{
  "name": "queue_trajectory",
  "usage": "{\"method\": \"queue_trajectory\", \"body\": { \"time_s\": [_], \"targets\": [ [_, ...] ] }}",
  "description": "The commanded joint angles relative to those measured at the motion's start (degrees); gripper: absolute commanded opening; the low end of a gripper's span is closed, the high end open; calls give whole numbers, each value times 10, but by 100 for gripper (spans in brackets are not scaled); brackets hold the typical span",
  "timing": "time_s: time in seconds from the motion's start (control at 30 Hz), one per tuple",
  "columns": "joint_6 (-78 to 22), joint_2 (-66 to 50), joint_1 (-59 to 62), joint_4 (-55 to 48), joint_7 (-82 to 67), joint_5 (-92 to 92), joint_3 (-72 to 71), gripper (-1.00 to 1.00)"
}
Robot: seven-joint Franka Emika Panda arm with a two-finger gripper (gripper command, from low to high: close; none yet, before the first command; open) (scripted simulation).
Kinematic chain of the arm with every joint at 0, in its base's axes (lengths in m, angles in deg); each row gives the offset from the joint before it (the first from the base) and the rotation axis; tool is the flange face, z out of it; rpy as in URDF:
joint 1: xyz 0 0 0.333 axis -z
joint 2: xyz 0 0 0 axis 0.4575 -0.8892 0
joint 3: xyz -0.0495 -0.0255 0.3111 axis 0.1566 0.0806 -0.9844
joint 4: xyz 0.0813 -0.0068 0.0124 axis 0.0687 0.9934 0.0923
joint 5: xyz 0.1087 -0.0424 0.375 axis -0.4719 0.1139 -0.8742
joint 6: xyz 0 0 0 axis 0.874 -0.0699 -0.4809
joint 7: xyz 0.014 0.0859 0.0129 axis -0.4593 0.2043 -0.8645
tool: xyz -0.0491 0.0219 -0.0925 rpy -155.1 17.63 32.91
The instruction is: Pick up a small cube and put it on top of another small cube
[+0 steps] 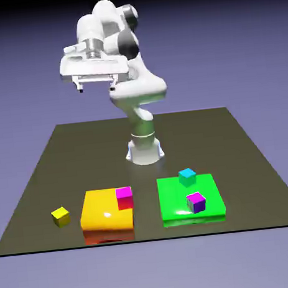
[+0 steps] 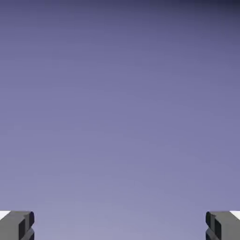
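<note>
The end effector [image 1: 96,88] hangs high above the desk [image 1: 147,180], fingers spread wide with nothing between them. Well below, the yellow cube [image 1: 60,217] sits on the desk at the exterior view's left, near the orange slab [image 1: 104,214], whose top bears the magenta cube [image 1: 124,198] by its right side.

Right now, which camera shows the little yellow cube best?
The exterior view shows it best: the yellow cube sits whole on the dark table, with nothing in front of it. The hand view doesn't show it at all, just blue-violet backdrop and the open pincer's two tips.
</note>
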Motion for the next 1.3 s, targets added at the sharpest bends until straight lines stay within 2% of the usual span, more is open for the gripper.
{"method": "queue_trajectory", "body": {
  "time_s": [0.0,1.27],
  "targets": [
    [-7,9,-9,-7,-19,2,21,0],
    [-270,344,-355,-283,-736,61,810,0]
  ]
}}
